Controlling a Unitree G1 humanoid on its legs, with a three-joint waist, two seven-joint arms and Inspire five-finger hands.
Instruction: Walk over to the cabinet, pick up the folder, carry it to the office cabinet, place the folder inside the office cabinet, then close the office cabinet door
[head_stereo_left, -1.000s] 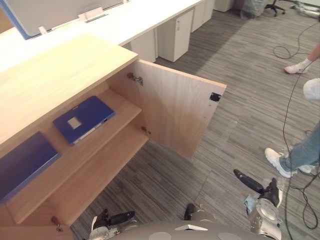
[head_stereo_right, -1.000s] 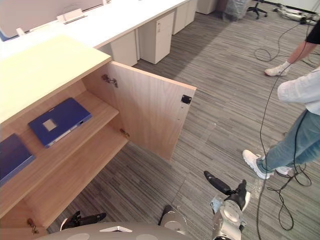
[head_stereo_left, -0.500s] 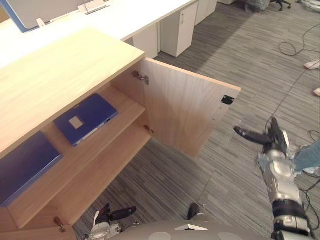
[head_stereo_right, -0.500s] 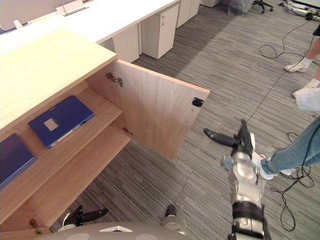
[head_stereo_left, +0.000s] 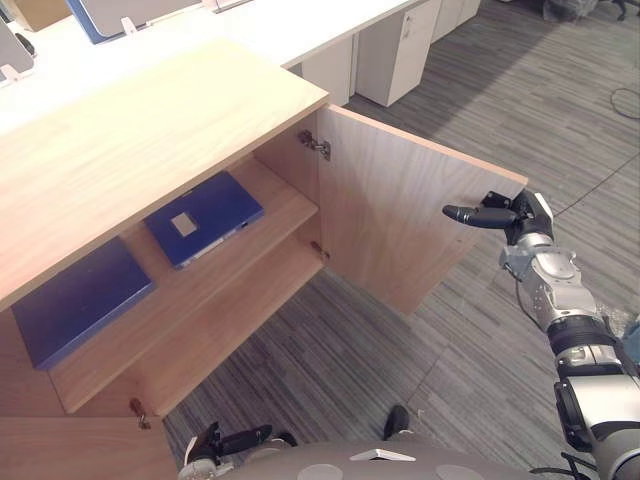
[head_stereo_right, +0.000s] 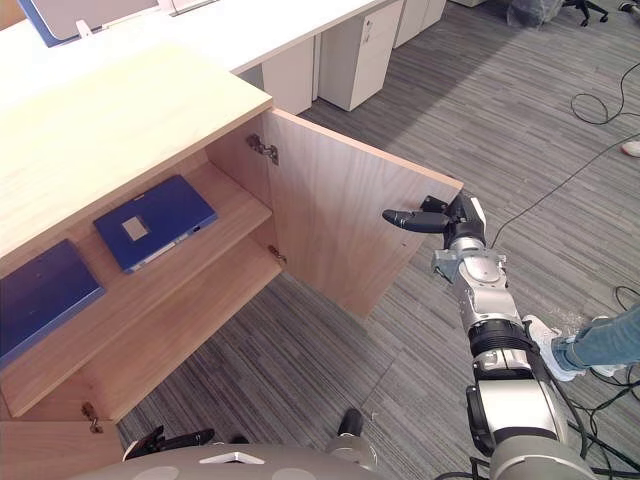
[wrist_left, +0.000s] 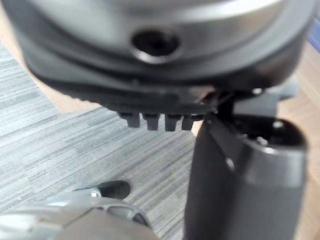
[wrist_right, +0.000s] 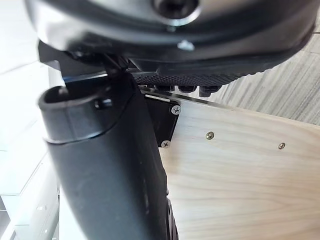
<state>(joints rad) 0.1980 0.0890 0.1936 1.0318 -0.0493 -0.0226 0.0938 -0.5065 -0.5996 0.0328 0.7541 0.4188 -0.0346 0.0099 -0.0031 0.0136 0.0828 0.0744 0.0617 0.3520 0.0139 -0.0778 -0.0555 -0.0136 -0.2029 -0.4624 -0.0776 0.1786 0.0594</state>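
Blue folder (head_stereo_left: 203, 217) lies flat on the upper shelf inside the office cabinet (head_stereo_left: 150, 130), well left of right hand (head_stereo_right: 452, 218). Door (head_stereo_left: 400, 220) stands open. Right hand has risen from mid-air to the door's top free corner: arm outstretched, fingers straight, thumb spread, holding nothing. Left hand (head_stereo_left: 232, 438) low, relaxed.

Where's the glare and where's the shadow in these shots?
Left eye view: the white desk glares brightest, while the shelf under the cabinet top sits in soft shade around the labelled folder. Right wrist view: the cabinet door is evenly lit, no glare.
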